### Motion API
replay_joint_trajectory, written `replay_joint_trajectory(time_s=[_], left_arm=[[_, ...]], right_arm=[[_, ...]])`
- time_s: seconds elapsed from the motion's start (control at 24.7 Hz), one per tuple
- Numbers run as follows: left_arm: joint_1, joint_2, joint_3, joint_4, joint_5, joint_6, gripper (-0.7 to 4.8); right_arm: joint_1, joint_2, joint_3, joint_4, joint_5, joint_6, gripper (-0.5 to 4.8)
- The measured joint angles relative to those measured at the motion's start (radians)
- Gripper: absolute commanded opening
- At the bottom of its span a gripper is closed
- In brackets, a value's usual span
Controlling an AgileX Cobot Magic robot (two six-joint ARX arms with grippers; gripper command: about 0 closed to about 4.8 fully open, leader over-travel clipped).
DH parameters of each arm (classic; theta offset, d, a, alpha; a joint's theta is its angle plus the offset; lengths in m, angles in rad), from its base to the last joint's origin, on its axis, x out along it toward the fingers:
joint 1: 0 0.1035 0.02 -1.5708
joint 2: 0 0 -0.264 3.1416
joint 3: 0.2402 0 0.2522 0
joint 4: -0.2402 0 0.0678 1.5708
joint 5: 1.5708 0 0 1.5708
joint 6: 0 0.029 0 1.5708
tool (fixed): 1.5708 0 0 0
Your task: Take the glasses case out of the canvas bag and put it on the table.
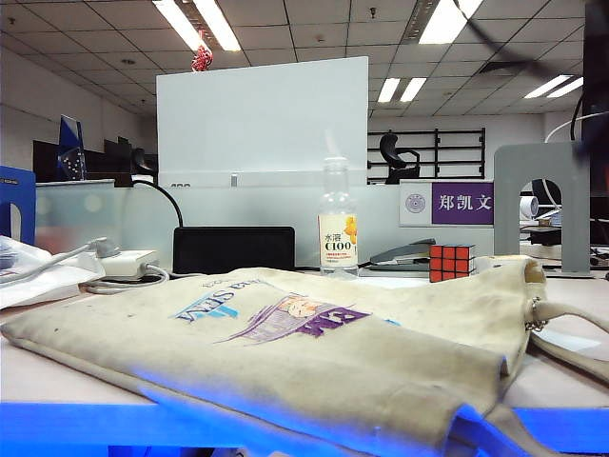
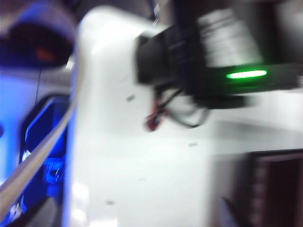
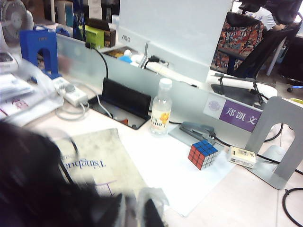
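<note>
Hanging over the near edge of the bag, the right gripper (image 3: 135, 213) showed in its own wrist view only as two dark, smeared fingertips with something pale between them, so I could not tell whether it was clenched, released or holding anything. The left gripper could not be made out at all. Its wrist view was a blur of white surface and dark machinery with a green light, so its state was unknown too. Directly beneath the right gripper lay the large floppy beige canvas bag (image 1: 285, 352) with the blue-purple logo, flat on the wide pale beige-pink table (image 1: 29, 376). In the exterior view its long axis ran left to right along the bright blue front edge. Its mouth and long flat straps (image 1: 571, 319) lay at the right-hand end, on the right arm's side, so that arm looked the nearer one for reaching in. The small bright-blue glasses case appeared in no view. It was probably inside the bag, and the cloth showed no clear bulge to tell where. Beyond the bag stood a red-faced Rubik's cube (image 1: 451, 262).
</note>
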Motion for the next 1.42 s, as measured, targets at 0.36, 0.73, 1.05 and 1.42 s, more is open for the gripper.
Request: replay_joint_trajectory(time_s=[0.36, 0.73, 1.05, 1.42], left_arm=[[0.002, 0.132, -0.001, 0.027, -0.134, -0.021, 4.7], [-0.005, 0.187, -0.001, 0.112, -0.126, -0.045, 4.7], [-0.008, 0.232, -0.001, 0.179, -0.13, -0.071, 4.57], [-0.009, 0.239, 0.003, 0.179, -0.234, -0.067, 2.62]], right_arm=[[0.002, -0.051, 0.054, -0.044, -0.004, 0.021, 0.59], [0.002, -0.051, 0.08, -0.113, -0.005, 0.05, 0.59], [0.03, -0.051, 0.081, -0.132, -0.007, 0.069, 0.58], [0.039, -0.051, 0.082, -0.163, -0.008, 0.069, 0.58]])
